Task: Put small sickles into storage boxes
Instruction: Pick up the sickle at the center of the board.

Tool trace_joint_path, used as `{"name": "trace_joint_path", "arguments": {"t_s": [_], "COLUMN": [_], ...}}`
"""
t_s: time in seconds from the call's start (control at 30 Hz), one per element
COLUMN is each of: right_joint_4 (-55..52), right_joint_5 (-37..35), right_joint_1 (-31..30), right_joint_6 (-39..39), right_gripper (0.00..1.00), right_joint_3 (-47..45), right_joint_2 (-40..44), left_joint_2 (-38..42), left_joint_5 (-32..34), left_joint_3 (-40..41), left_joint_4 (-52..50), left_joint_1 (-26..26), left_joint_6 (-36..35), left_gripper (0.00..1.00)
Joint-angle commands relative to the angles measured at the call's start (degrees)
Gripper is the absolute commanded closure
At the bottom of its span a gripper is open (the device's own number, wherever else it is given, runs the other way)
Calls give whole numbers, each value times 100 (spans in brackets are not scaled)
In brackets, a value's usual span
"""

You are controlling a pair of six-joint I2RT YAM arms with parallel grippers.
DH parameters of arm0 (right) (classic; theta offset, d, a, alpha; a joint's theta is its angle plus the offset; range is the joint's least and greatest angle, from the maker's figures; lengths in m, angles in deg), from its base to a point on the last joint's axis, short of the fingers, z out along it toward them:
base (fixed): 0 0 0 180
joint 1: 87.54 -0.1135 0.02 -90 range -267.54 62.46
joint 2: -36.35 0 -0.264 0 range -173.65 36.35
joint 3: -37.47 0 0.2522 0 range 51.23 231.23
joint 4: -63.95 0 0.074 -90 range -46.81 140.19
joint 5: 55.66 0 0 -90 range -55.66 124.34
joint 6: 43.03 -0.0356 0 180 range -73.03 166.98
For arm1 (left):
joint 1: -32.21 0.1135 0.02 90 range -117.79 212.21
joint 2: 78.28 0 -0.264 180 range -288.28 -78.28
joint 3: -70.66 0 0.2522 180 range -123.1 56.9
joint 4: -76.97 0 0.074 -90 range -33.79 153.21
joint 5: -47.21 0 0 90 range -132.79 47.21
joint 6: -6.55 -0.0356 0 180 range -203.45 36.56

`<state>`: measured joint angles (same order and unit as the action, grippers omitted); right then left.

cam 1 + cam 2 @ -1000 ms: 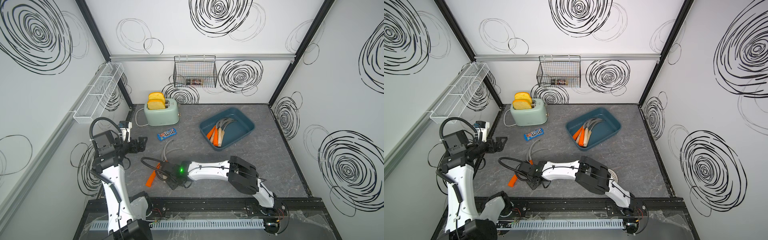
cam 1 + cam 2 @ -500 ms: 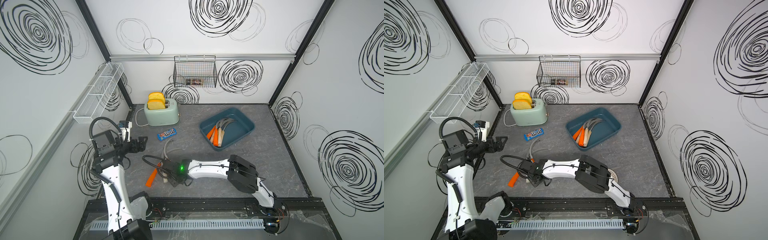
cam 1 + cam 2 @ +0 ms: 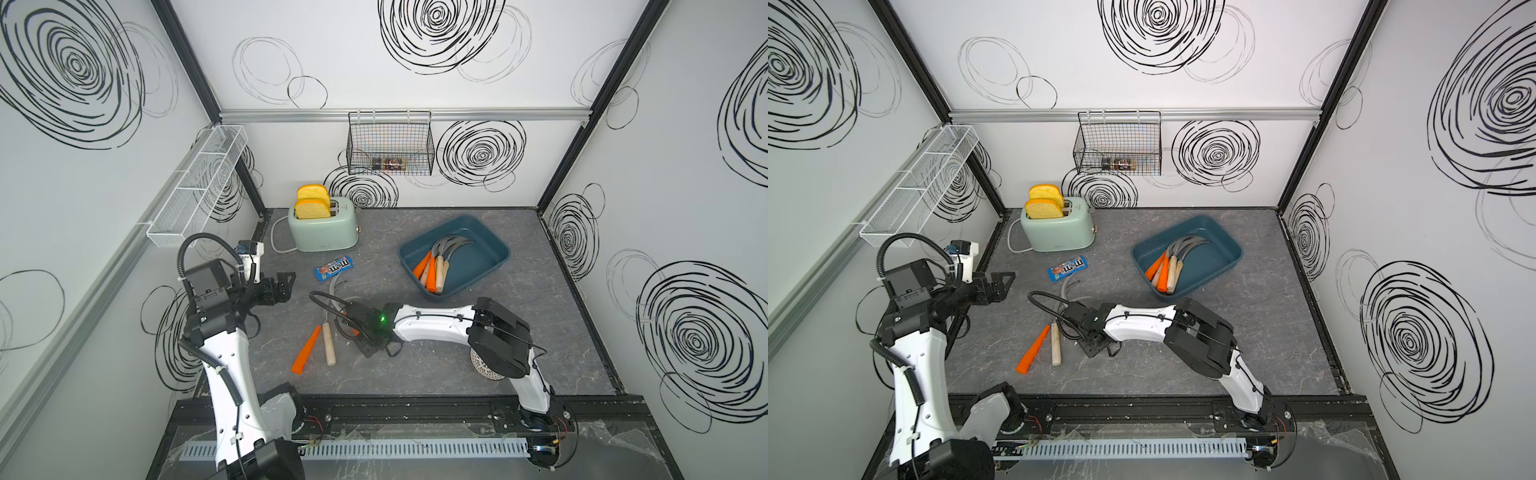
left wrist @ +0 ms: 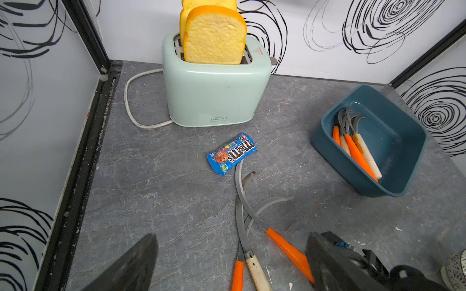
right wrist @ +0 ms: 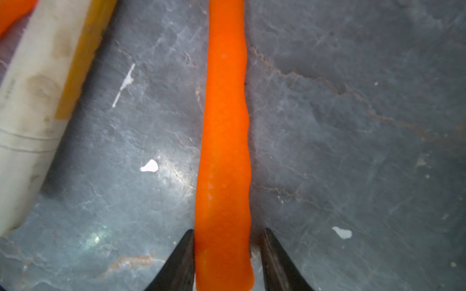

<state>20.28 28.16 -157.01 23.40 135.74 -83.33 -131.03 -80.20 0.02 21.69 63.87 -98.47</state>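
R gripper (image 5: pixel 228 233) is low, jaws straddling an orange-handled sickle (image 5: pixel 224 113) on the table (image 5: pixel 353 126), near its butt. One side touches, sliver of gap at the other — no pinch yet. L gripper (image 3: pixel 286 284) spread wide, empty. Risk: blade crosses two other sickles (image 4: pixel 257 272) — lift could drag them, or it pivots before the storage box (image 3: pixel 478 259).

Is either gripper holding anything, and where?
Nothing yet. The right gripper straddles an orange sickle handle near its butt end, gap on one side; the left gripper hangs open, empty.
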Motion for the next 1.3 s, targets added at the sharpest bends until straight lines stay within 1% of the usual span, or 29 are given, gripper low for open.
{"name": "trace_joint_path", "arguments": {"t_s": [0.0,0.2,0.4,0.6,0.93,1.27], "right_joint_4": [-140,-246,-421,-496,-637,-674], "right_joint_5": [90,-11,25,293,423,482], "right_joint_1": [-5,23,98,239,320,320], "right_joint_6": [262,488,586,670,796,832], "right_gripper": [52,49,49,49,50,51], "right_joint_3": [-134,33,423,735,1126,1289], "right_joint_2": [300,395,178,-55,-422,-680], "left_joint_2": [33,12,-6,21,51,193], "left_joint_5": [-121,-118,-92,-81,-232,-512], "left_joint_3": [-165,-156,-200,-244,-235,-150], "left_joint_4": [12,38,47,5,-130,-425], "left_joint_1": [60,57,55,60,59,55], "left_joint_6": [-15,2,16,-15,-100,-414], "left_gripper": [4,4,4,4,4,4]}}
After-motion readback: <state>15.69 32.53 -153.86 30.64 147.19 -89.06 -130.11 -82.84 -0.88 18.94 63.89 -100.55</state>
